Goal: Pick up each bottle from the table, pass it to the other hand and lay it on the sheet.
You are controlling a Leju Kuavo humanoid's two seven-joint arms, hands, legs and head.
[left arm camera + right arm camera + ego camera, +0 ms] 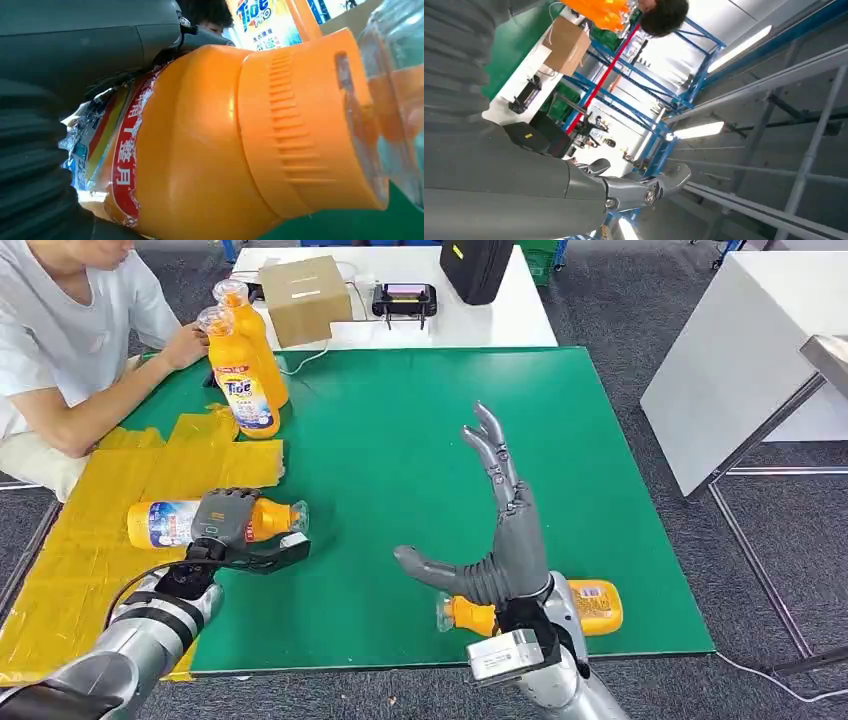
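Head view: left robot hand (228, 523) grasps lying bottle (165, 523) (right robot hand (500, 530) released).

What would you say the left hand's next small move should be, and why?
Probably lower the bottle onto the yellow sheet and let go. The left hand grips it lying on its side, at the sheet's edge beside the green mat. The right hand is open and raised, so the handover looks done.
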